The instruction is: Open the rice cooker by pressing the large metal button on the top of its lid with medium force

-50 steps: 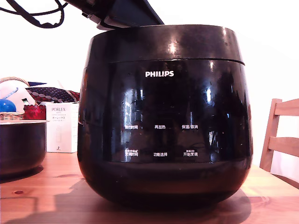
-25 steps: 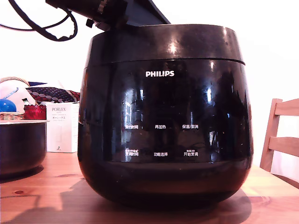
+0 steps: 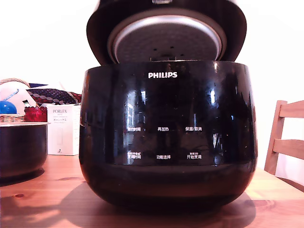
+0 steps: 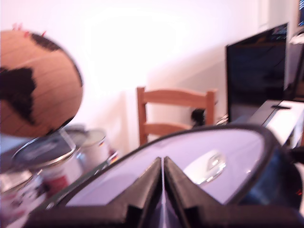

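One rice cooker stands on the wooden table, close to its front edge. Its single lid is swung up, showing the silver dimpled disc underneath. In the wrist view the lid's glossy top carries one metal button, and the claw above it has its two fingers pressed together, holding nothing. One dark pot sits toward the table's edge at the exterior view's left, one white box behind it.
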{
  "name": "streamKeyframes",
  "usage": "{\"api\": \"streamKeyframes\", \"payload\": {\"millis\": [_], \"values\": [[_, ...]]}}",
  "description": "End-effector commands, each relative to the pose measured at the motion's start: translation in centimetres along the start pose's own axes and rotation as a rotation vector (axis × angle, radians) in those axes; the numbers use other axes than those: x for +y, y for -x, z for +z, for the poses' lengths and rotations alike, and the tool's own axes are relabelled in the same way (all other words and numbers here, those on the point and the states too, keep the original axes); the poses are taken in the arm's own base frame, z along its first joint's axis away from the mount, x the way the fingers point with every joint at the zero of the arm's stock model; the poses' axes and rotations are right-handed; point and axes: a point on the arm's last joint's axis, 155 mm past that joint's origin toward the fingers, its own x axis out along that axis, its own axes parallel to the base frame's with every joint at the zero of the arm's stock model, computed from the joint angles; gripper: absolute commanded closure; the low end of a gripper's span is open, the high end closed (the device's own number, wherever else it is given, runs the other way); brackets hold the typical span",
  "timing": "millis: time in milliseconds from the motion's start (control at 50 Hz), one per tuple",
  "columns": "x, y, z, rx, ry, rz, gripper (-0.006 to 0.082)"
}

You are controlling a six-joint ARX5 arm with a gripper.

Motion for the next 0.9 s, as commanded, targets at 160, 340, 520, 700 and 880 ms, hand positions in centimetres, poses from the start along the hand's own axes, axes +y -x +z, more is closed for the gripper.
{"api": "streamKeyframes", "payload": {"millis": [160, 340, 520, 700, 880], "values": [[3.4, 2.5, -0.3, 0.023, -0.007, 0.118, 0.0787], [6.2, 4.9, 0.2, 0.025, -0.026, 0.214, 0.0787], [9.1, 7.3, 0.3, 0.038, -0.047, 0.32, 0.0786], [11.7, 9.8, 0.5, 0.048, -0.068, 0.428, 0.0787], [13.9, 12.0, 0.8, 0.05, -0.089, 0.53, 0.0787]]}}
